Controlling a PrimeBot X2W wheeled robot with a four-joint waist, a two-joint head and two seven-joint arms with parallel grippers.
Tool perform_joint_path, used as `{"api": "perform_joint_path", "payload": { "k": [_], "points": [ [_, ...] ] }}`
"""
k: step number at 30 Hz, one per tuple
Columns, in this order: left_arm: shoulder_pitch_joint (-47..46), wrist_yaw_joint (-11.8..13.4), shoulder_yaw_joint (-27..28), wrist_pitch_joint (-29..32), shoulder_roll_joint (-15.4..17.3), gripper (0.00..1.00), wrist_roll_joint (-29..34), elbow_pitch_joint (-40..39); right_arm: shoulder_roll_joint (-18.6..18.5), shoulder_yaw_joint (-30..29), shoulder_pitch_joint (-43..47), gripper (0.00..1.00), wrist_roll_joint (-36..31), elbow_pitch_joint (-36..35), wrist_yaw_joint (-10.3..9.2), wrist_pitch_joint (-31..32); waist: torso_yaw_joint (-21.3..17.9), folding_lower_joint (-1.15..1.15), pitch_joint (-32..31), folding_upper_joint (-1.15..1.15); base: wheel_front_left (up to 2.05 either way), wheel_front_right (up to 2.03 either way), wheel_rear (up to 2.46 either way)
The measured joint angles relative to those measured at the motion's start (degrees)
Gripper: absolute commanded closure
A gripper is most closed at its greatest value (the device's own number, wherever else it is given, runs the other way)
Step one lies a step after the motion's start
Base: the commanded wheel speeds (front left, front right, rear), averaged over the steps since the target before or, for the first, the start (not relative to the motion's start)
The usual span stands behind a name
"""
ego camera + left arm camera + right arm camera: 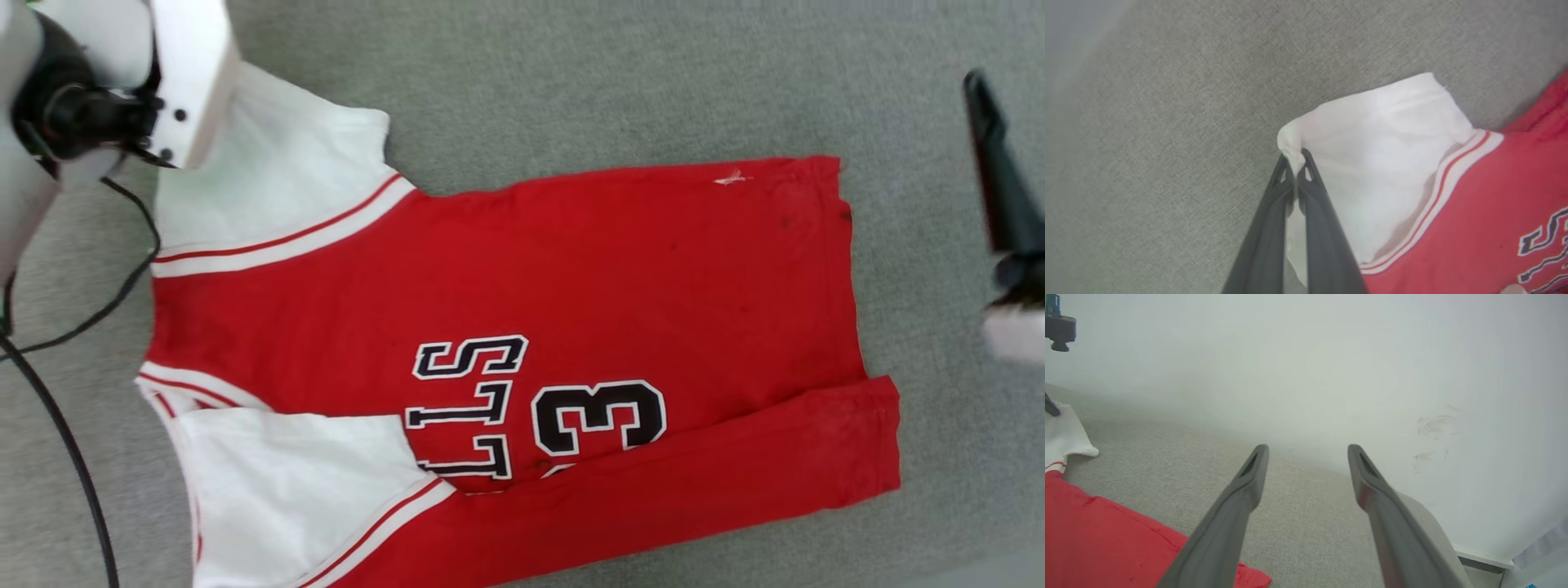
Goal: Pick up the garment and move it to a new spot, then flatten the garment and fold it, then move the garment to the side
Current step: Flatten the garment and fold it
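Observation:
The garment [571, 278], a red jersey with white sleeves and a black "3", lies flat on the grey surface with its collar end to the left. Its near long edge is folded over in a red strip [694, 482]. My left gripper [1295, 161] is shut on the outer corner of the far white sleeve [1380, 163], which bunches between the tips. In the head view my pale left wrist [122, 73] covers that sleeve corner. My right gripper [1308, 451] is open and holds nothing, just past the garment's hem [1106, 531]; one dark finger [992, 155] shows at the right edge.
The grey fabric-covered surface [571, 73] extends beyond the garment on the far and right sides. A black cable [57, 408] runs down the left edge. A white wall [1331, 355] rises behind the surface, whose edge [1433, 514] is to the right of my right fingers.

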Motion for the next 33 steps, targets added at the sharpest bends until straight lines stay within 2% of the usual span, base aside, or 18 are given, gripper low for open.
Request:
{"api": "perform_joint_path", "payload": {
  "k": [3, 6, 13, 16, 19, 23, 29, 33],
  "points": [
    [0.5, -0.2, -0.6, -1.6, -0.5, 1.00, 0.0, -1.7, -5.0, 1.2, -4.2, 0.00, 1.6, 0.5, 0.00, 6.7, 1.2, 0.00, -1.6, 0.00, 0.00, 0.00, 0.00],
    [1.0, -0.3, -1.4, -2.8, -0.6, 1.00, -0.1, -3.6, -9.5, 4.1, -7.8, 0.00, 6.3, 2.3, 0.00, 17.3, 2.7, 0.00, -3.1, 0.00, 0.00, 0.00, 0.00],
    [2.3, -0.5, -3.6, -5.0, -0.7, 1.00, -0.2, -8.4, -22.2, 17.8, -18.3, 0.00, 21.0, 6.9, 0.00, 44.6, 6.1, 0.00, -5.2, 0.00, 0.00, 0.00, 0.00],
    [2.3, -0.5, -4.3, -5.8, -1.1, 1.00, -0.5, -9.8, -25.7, 23.5, -21.9, 0.00, 27.5, 8.2, 0.00, 54.8, 7.6, 0.00, -5.3, 0.00, 0.00, 0.00, 0.00],
    [2.3, -0.5, -4.9, -6.6, -1.4, 1.00, -0.6, -10.6, -26.9, 27.3, -26.2, 0.00, 31.3, 9.9, 0.01, 62.6, 9.0, 0.00, -5.0, 0.00, 0.00, 0.00, 0.00],
    [1.6, -0.5, -5.3, -7.6, -2.1, 1.00, -0.6, -11.4, -26.3, 30.0, -29.6, 0.00, 34.0, 14.6, 0.00, 69.2, 10.5, 0.00, -3.9, 0.00, 0.00, 0.00, 0.00],
    [0.2, -0.5, -6.8, -8.9, -2.3, 1.00, -1.0, -12.8, -21.9, 31.7, -31.1, 0.00, 34.7, 22.9, 0.00, 70.4, 12.5, 0.00, -1.5, 0.00, 0.00, 0.00, 0.00],
    [-0.7, -0.5, -7.4, -9.4, -2.0, 1.00, -1.2, -13.5, -20.7, 33.4, -30.2, 0.00, 34.6, 25.5, -0.01, 69.1, 13.0, 0.00, -0.3, 0.00, 0.00, 0.00, 0.00]
  ]
}}
